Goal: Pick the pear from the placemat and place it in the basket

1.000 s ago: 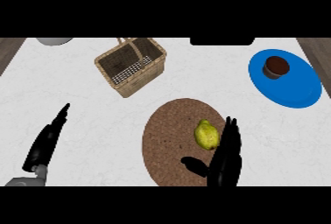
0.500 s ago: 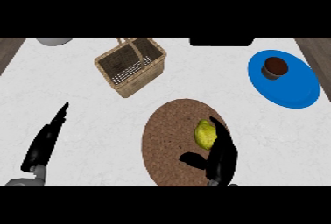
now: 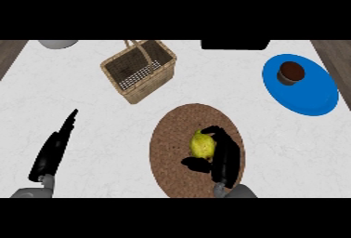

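A yellow-green pear lies near the middle of the round brown placemat in the head view. My right hand sits against the pear's right side. Its fingers curl over the pear's top and its thumb reaches under the lower left. The pear still rests on the mat. The woven basket with its handle stands at the back, up and to the left of the mat, and holds nothing I can see. My left hand rests open at the left, fingers straight, far from the pear.
A blue plate at the right carries a small brown cup. A grey round object and a dark block sit along the back edge. White counter lies between mat and basket.
My right hand slid left across the mat to the pear, and its fingers went from straight to curled round it. The left hand barely moved.
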